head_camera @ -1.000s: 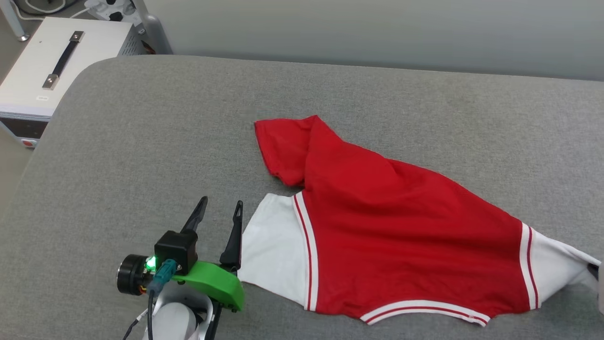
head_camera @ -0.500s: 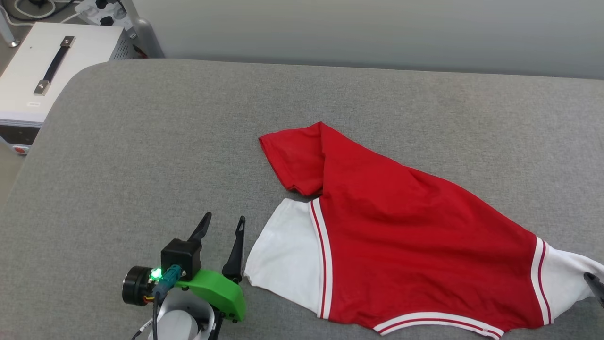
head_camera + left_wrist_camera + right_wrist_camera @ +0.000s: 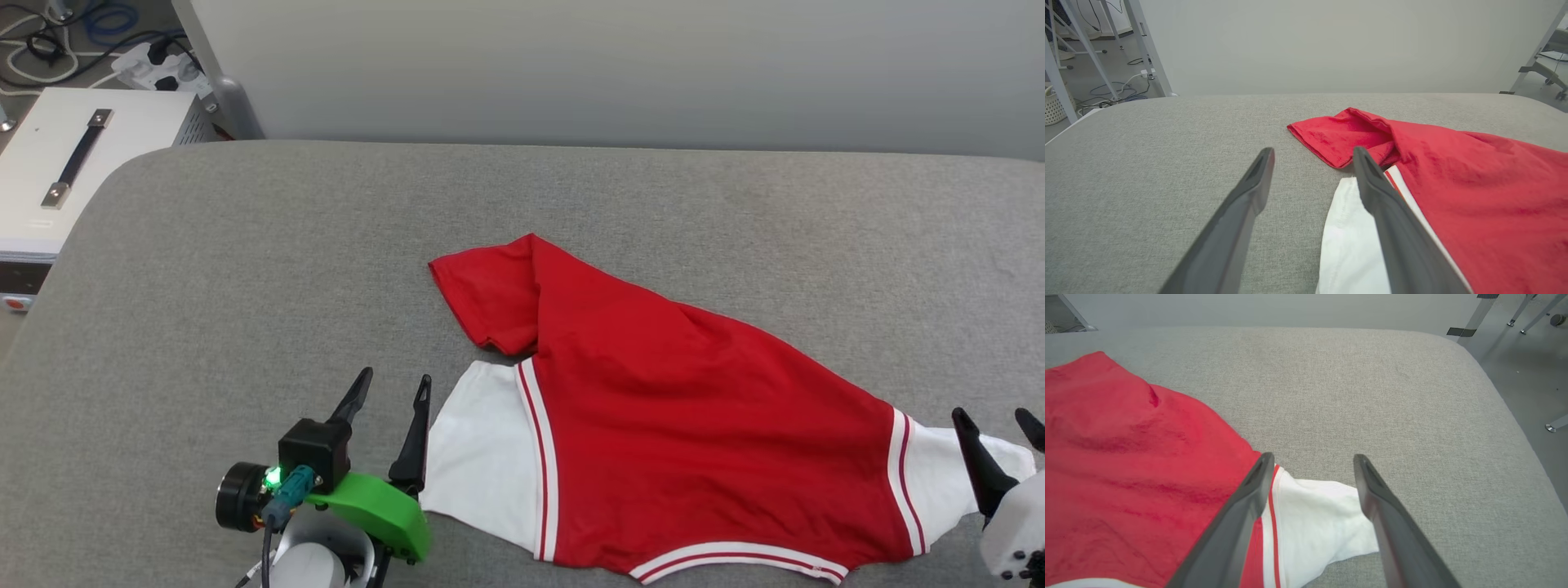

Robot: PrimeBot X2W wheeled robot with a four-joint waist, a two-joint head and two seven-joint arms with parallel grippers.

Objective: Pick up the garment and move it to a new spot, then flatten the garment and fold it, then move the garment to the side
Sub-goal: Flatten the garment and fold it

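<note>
While flattening, take stock of the garment (image 3: 694,425) first: spread near the front edge of the grey padded surface (image 3: 286,245), right of its middle, striped trim (image 3: 735,559) closest to that edge, red body slanting off toward the far left. Note the left gripper (image 3: 395,376), fingers apart and empty, just beside the white sleeve (image 3: 478,457) on that side. Note the right gripper (image 3: 989,413), fingers likewise apart and gripping nothing, straddling the other white sleeve (image 3: 1323,522) near the front right corner.

Judge the main fault to be the red flap (image 3: 490,302) doubled over at the far-left end. Better to pinch that flap by its outer corner and draw it away from the striped trim, low and slow, than to tug the sleeves and drag the whole cloth along. Then pull each sleeve straight out sideways, keeping both arms level so as not to skew the body. Smooth the ridge (image 3: 694,314) across the red middle last.

Neither gripper's fingers touch cloth; both hang well above it. Cannot see what sits beneath the flap, nor any lettering on the upward face. Cut off at the head view's lower right: most of the right gripper's body.
</note>
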